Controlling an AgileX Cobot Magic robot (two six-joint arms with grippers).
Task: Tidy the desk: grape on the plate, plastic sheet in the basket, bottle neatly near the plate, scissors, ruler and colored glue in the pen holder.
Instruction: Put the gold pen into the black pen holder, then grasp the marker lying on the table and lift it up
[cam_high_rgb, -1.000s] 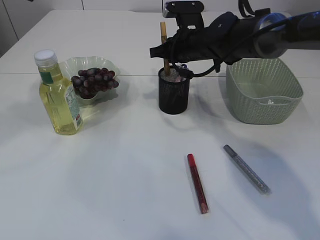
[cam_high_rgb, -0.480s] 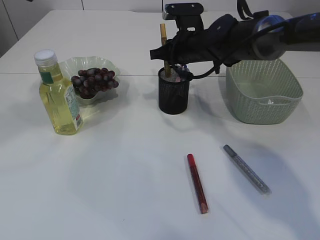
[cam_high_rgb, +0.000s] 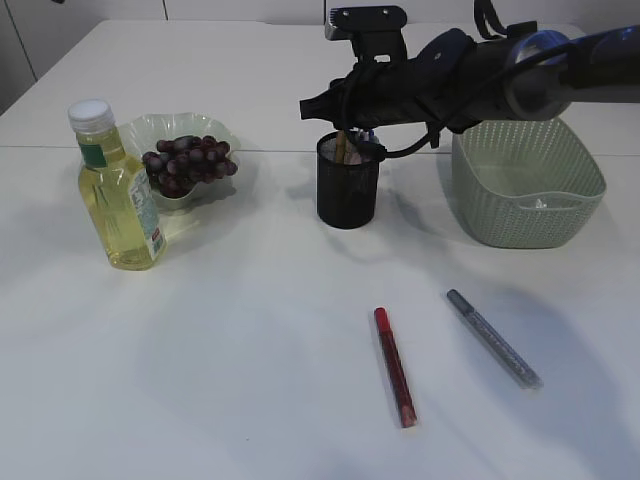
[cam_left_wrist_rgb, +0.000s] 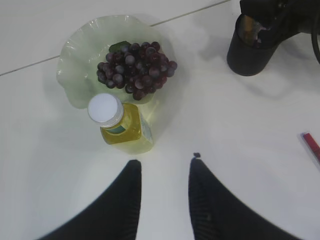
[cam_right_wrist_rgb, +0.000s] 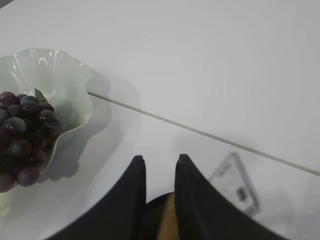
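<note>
Change since a second ago: the ruler (cam_high_rgb: 342, 147), then standing tall above the pen holder (cam_high_rgb: 348, 185), has dropped and now shows only a short tan stub at the rim, leaning a little; the right arm has barely shifted. Right gripper (cam_right_wrist_rgb: 156, 167): poised directly over the pen holder, fingers parted by a narrow gap with the tan ruler end visible just below them; it appears released rather than clamped, though contact with the ruler cannot be ruled out. Left gripper (cam_left_wrist_rgb: 162, 167): fingers apart, holding nothing, hovering over bare table near the bottle (cam_high_rgb: 113, 190). Settled items: grape (cam_high_rgb: 188, 163) on the plate (cam_high_rgb: 150, 130); bottle upright, just beside the plate; basket (cam_high_rgb: 527, 180) right of the pen holder, with something pale inside, too indistinct to name. Outstanding items: red colored glue (cam_high_rgb: 394, 366) and grey colored glue (cam_high_rgb: 493, 339), both lying flat on the near table, well apart from the pen holder. Governing relation: both sticks lie toward the camera from the right gripper, long axes running roughly front to back, slanting slightly rightward at the near end; both sit right of centre, so the right arm is judged nearer. Scissors: possibly already in the holder; not discernible.
</note>
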